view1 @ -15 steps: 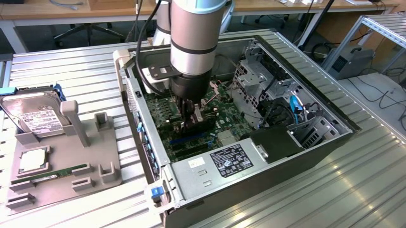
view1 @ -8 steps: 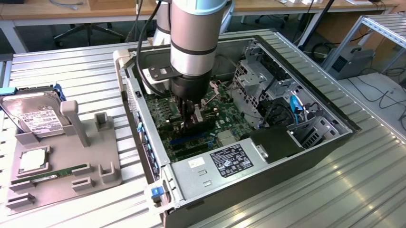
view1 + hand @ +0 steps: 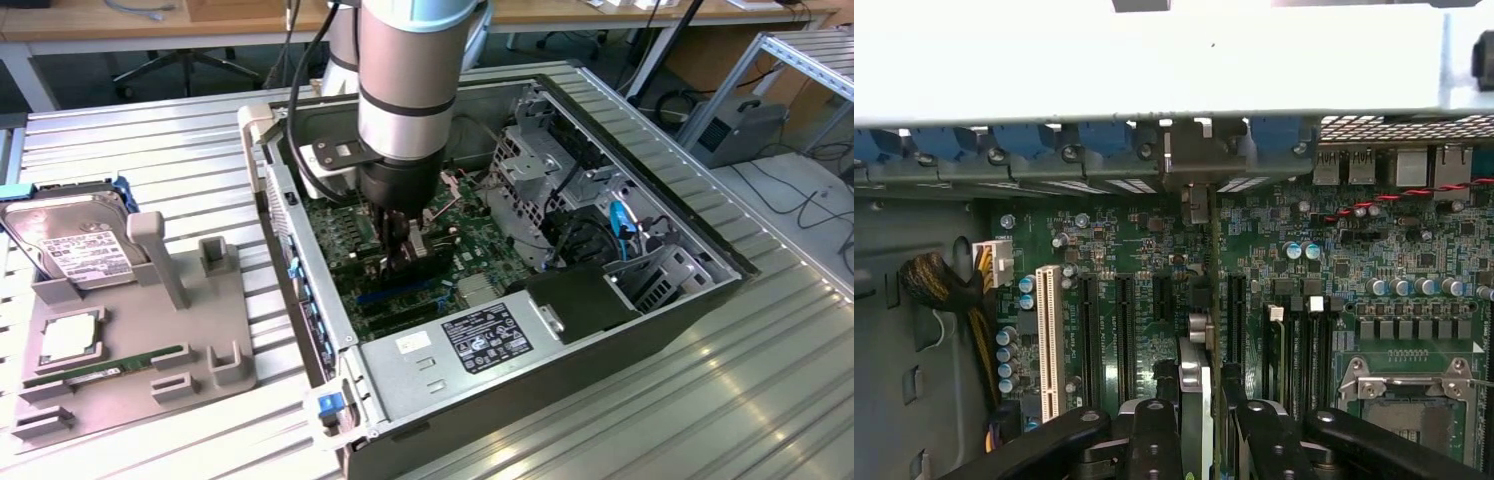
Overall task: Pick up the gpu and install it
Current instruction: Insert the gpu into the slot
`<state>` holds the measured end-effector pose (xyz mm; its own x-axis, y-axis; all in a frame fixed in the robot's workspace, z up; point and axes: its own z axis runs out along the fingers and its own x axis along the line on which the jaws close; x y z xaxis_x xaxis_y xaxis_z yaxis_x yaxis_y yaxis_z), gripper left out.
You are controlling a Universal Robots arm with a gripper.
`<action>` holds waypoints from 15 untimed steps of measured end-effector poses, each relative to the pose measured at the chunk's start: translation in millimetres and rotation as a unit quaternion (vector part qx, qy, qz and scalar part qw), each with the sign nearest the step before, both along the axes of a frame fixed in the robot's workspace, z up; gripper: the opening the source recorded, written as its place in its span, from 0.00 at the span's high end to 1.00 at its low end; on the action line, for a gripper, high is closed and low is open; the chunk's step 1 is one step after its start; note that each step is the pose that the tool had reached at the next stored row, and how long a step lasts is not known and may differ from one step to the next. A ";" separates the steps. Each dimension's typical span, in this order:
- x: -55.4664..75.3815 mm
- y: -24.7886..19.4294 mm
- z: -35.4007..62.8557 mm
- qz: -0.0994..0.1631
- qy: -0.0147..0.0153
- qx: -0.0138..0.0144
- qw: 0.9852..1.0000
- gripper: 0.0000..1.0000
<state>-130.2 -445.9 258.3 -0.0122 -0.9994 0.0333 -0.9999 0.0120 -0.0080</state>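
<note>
Lying on its side on the worktop [image 3: 134, 150], the open computer case [image 3: 667, 300] contains the motherboard [image 3: 1334, 260], a power supply [image 3: 454, 350] and a drive cage [image 3: 541, 165]; the arm [image 3: 407, 80] reaches down into it; the jaws of the gripper [image 3: 1199, 420] are closed on the gpu [image 3: 1194, 385], held on edge, long axis running along the expansion slots [image 3: 1124, 330] toward the rear wall; beside the case, a grey holder tray [image 3: 134, 380] carries a hard drive [image 3: 74, 245].

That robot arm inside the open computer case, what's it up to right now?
The gripper is shut on the gpu, holding it edge-on just above the motherboard's expansion slots inside the open computer case. The card is not yet seated. On the grey holder beside the case, the hard drive and the memory stick sit untouched.
</note>
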 end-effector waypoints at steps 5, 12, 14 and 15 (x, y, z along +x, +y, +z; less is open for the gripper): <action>0.0 0.0 -1.1 0.000 0.000 0.000 1.000 0.73; 0.1 0.4 -1.1 0.000 0.000 0.000 1.000 0.73; 0.1 1.4 -0.6 0.000 0.000 -0.001 1.000 0.73; 0.1 2.0 -0.3 0.000 0.000 -0.002 1.000 0.73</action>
<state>-130.1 -443.9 258.0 -0.0122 -0.9992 0.0373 -0.9999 0.0119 -0.0084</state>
